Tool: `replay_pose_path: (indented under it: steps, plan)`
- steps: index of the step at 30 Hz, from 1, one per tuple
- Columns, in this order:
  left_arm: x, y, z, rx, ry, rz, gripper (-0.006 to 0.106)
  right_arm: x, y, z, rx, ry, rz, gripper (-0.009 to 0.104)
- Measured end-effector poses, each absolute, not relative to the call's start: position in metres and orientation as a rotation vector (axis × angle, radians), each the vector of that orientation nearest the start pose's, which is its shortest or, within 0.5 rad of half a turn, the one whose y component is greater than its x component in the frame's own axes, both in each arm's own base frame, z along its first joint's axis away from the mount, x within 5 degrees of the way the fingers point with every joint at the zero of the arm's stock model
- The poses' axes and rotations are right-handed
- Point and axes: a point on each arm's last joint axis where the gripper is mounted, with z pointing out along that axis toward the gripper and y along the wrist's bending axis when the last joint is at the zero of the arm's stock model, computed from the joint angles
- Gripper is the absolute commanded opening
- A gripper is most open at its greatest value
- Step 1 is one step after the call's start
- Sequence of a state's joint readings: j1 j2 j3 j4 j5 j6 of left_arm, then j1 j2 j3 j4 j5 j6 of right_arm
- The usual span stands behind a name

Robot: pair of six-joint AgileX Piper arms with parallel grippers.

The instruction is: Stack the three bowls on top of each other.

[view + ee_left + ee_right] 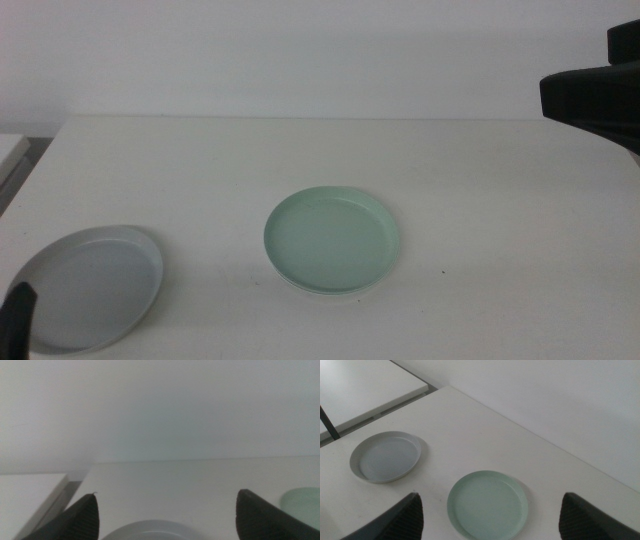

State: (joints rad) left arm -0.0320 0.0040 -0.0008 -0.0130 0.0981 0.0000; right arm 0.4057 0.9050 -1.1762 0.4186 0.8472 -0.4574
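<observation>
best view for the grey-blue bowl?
Right wrist view: the whole grey-blue bowl shows, rim unbroken. Middle view cuts it at the bottom edge, behind the left hand. Left wrist view shows only a rim sliver.

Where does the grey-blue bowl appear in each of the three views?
Middle view: grey-blue bowl at the lower left.
Left wrist view: only its rim, between the open jaws.
Right wrist view: at the left.
Shared landmark: the green bowl, near it in all views.

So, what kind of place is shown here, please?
Probably a lab or test bench, not a kitchen: a plain white table against a bare white wall, holding only a mint green bowl and a grey-blue bowl.
</observation>
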Motion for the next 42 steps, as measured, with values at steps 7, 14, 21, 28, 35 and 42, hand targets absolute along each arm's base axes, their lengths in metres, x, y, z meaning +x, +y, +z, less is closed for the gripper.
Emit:
replay_pose_path:
  steps: [7,14,21,28,35,42]
  plan:
    - [0.066,0.006,0.235,-0.089,1.664,0.061,0.094,0.137,0.089,0.44,-0.762,1.873,0.461,0.093]
    - [0.115,0.019,0.315,-0.166,1.905,0.099,0.094,0.137,0.089,0.44,-0.762,1.873,0.461,0.093]
    - [0.145,0.024,0.32,-0.191,2.187,0.08,0.094,0.137,0.089,0.44,-0.762,1.873,0.461,0.093]
    - [0.155,0.027,0.296,-0.33,2.414,0.035,0.094,0.137,0.089,0.44,-0.762,1.873,0.461,0.093]
    - [0.19,0.046,0.305,-0.344,2.611,0.138,0.094,0.137,0.089,0.44,-0.762,1.873,0.461,0.093]
    - [0.237,0.08,0.272,-0.34,2.856,0.063,0.094,0.137,0.089,0.44,-0.762,1.873,0.461,0.093]
